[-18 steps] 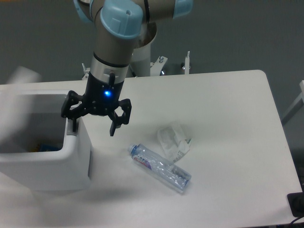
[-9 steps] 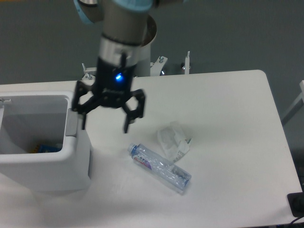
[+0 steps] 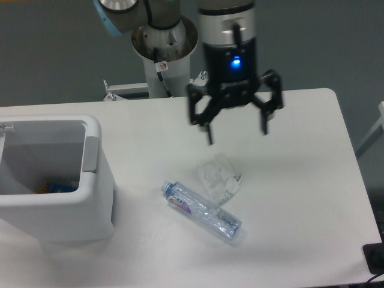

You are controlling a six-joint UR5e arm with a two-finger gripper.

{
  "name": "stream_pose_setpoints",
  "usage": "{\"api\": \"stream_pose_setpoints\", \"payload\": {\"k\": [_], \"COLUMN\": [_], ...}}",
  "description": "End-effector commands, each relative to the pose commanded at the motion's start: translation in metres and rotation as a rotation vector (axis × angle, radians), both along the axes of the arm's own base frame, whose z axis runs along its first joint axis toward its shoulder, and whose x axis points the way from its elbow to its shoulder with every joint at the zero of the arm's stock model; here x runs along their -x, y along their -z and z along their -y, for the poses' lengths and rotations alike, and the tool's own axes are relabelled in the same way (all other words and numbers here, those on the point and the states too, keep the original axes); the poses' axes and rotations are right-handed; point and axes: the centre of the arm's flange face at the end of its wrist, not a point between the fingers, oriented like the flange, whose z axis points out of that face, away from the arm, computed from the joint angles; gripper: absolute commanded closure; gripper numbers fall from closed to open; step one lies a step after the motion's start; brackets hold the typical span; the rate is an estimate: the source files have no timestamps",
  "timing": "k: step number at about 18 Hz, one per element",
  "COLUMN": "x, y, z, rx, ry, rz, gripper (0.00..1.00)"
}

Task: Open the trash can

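Observation:
The trash can (image 3: pixel 90 207) is a large boxy white bin at the table's left front. Its top stands open and I look down into it, where something blue and orange lies at the bottom. A grey latch tab (image 3: pixel 90 155) sits on its right rim. The lid itself is out of view. My gripper (image 3: pixel 237 132) hangs open and empty above the middle of the table, well to the right of the can, with its fingers spread wide.
A clear plastic bottle (image 3: pixel 201 211) lies on its side on the white table (image 3: pixel 300 180), right of the can. A crumpled clear wrapper (image 3: pixel 219 177) lies just behind it, below my gripper. The robot's base (image 3: pixel 163 48) stands at the back.
The gripper has swung from the can's right rim rightward and back to over the table's middle, still open. The blurred lid seen moving at the far left is now gone from view.

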Motion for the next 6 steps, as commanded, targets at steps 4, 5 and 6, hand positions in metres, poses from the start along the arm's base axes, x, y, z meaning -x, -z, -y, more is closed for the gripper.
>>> {"api": "stream_pose_setpoints", "payload": {"k": [4,5,6], "x": [0.018,0.021,0.023], "y": [0.021,0.026,0.03], "z": [0.079,0.1,0.11], "rx": [0.125,0.139,0.142], "ry": [0.134,0.175,0.174], "rz": [0.027,0.036,0.042], "gripper": [0.0,0.0,0.0]}}
